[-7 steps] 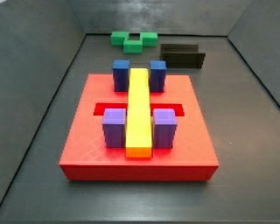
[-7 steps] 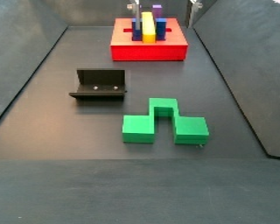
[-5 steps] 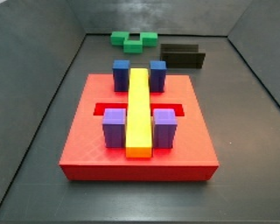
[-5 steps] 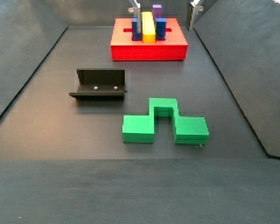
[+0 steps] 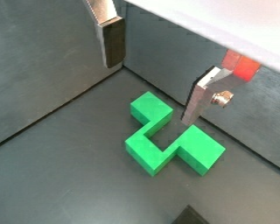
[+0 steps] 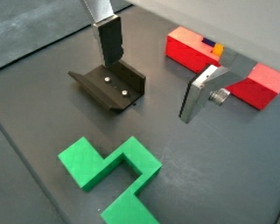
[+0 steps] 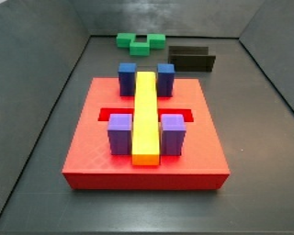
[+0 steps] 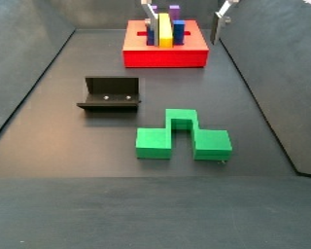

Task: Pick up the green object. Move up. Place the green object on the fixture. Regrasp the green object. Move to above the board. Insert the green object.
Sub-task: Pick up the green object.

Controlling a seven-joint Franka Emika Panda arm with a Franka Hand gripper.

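The green object lies flat on the dark floor, free of contact on all sides, with the fixture just beside it and the board well apart at the far end. In both wrist views it shows as a stepped, notched block with sharp square edges and flat vertical faces.

Handling, by judgement: moulded rigid plastic, light, not fragile, unlikely to deform under clamping. The faces look smooth, so some slip under an off-centre hold is possible. The centre section appears the best place to take hold, across its two parallel side faces; a hold on an end wing would likely let the piece tilt.

The gripper hangs above the object, not touching it. Its fingers are spread wide apart with nothing between them, seen likewise in a wrist view.

The board carries a yellow bar with blue blocks and purple blocks flanking it. Pick-up has not begun.
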